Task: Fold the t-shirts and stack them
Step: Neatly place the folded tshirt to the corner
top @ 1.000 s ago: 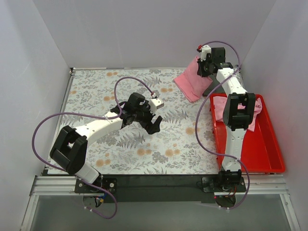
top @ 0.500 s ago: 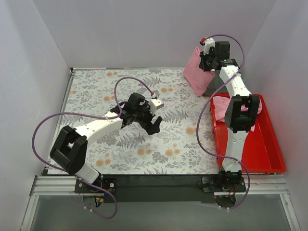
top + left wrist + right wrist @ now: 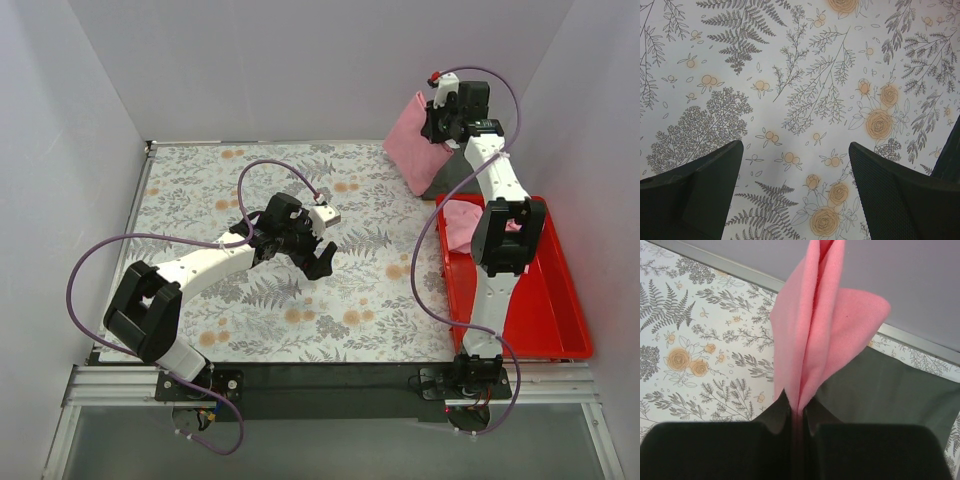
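Note:
My right gripper [image 3: 432, 128] is shut on a pink t-shirt [image 3: 412, 150] and holds it up at the far right corner of the table, so it hangs as a folded bunch. In the right wrist view the pink t-shirt [image 3: 812, 335] runs up from between my closed fingers [image 3: 775, 412]. Another pink t-shirt [image 3: 458, 226] lies in the red tray [image 3: 555, 310] on the right, partly hidden by the right arm. My left gripper [image 3: 322, 258] hovers open and empty over the middle of the table; its fingers [image 3: 700, 185] frame only the flowered cloth.
A flowered cloth [image 3: 260, 300] covers the table. White walls close in the left, back and right sides. The red tray fills the right edge. A dark grey-green piece of fabric lies on the cloth under the hanging t-shirt.
My right gripper has lifted the pink t-shirt up and back toward the far right corner; it now hangs off the table. The left arm has not moved.

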`<action>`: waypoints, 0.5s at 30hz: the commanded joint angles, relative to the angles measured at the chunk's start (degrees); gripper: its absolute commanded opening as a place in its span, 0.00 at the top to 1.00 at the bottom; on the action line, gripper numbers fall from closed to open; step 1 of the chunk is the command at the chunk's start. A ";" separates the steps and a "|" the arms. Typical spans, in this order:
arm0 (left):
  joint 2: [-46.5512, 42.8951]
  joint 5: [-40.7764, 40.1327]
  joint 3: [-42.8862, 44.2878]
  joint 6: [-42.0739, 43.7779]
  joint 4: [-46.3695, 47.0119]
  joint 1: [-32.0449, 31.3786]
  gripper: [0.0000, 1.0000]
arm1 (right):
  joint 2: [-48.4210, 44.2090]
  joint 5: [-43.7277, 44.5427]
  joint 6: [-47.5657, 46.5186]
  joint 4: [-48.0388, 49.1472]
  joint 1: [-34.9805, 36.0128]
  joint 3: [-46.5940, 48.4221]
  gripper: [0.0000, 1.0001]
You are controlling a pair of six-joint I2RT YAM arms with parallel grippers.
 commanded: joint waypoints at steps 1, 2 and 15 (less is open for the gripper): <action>-0.62 1.07 1.22 0.68 -0.46 0.32 0.13 | -4.30 -1.54 1.40 2.16 -1.47 3.41 0.99; -0.45 1.15 1.48 0.68 -0.46 0.32 0.13 | -4.13 -1.54 1.40 2.24 -1.64 2.97 0.99; 0.43 0.80 2.89 1.56 -1.60 0.32 0.13 | 2.29 -2.51 3.16 2.33 -8.76 0.33 0.99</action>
